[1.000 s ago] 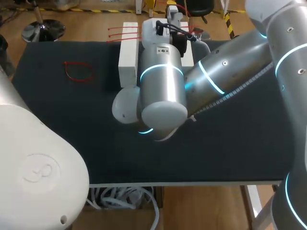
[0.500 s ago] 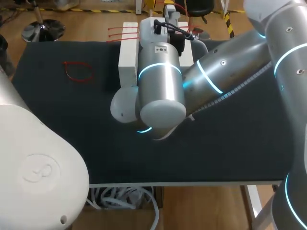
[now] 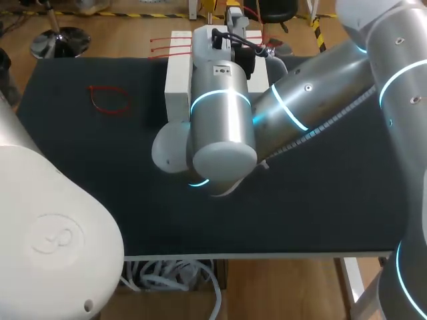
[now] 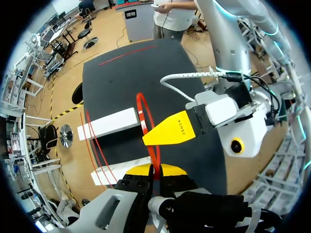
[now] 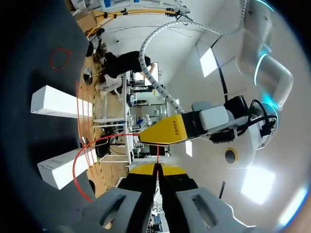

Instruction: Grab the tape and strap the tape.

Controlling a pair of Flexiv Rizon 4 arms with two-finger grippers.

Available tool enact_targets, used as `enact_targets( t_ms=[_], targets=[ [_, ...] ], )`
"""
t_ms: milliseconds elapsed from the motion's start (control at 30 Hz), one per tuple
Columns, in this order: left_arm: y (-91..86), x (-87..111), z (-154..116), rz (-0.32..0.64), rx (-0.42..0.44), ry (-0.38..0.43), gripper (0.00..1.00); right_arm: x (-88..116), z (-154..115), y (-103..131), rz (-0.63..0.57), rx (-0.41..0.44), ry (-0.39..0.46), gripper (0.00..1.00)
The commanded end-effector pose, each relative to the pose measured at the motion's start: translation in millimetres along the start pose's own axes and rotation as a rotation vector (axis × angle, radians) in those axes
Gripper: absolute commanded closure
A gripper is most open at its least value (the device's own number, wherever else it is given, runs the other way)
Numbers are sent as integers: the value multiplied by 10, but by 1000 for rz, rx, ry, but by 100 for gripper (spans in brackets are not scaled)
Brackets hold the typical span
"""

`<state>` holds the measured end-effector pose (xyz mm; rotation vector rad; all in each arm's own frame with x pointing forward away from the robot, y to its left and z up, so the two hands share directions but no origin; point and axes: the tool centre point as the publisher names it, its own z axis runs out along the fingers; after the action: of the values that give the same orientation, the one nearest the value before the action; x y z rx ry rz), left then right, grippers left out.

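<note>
Black table (image 3: 80, 187) carries two white blocks (image 4: 109, 124), the thin red tape (image 4: 141, 104) looped up between them. My left gripper (image 4: 155, 171) and right gripper (image 5: 156, 169) each pinch it, fingers closed. Judged light, limp, slippery; best held near its ends, deep in my grip

1. My surface (image 3: 80, 173) is a dark, matte top reaching out to the floor on the far side.
2. Two long white blocks lie on it near the far edge, side by side with a gap between: one (image 3: 179, 73) in plain sight, the other (image 3: 261, 75) mostly behind my right arm.
3. Thin red straps (image 3: 163, 48) lie across the blocks, their ends sticking out past the first.
4. A red loop (image 3: 109, 100) lies flat on the surface, well apart from the blocks, on my left.
5. In the left wrist view a thin red strip (image 4: 129, 53) lies on the surface; I cannot tell whether it is that loop.
</note>
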<state>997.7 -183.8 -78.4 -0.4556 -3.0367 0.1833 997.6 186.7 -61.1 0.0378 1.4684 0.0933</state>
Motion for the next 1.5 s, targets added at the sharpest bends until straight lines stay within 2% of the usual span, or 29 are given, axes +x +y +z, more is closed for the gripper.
enact_targets(
  t_ms=[33,467,967,1500],
  targets=[
    [-1,5,-8,1,-2,1,100,-14,-18,27,-4,4,2,100],
    [-1,5,-8,1,-2,1,100,-43,-94,83,-47,32,-18,100],
    [-1,5,-8,1,-2,1,100,-68,-170,44,-51,69,-21,100],
    [-1,5,-8,1,-2,1,100,-75,-149,-46,-40,59,-12,100]
  ],
)
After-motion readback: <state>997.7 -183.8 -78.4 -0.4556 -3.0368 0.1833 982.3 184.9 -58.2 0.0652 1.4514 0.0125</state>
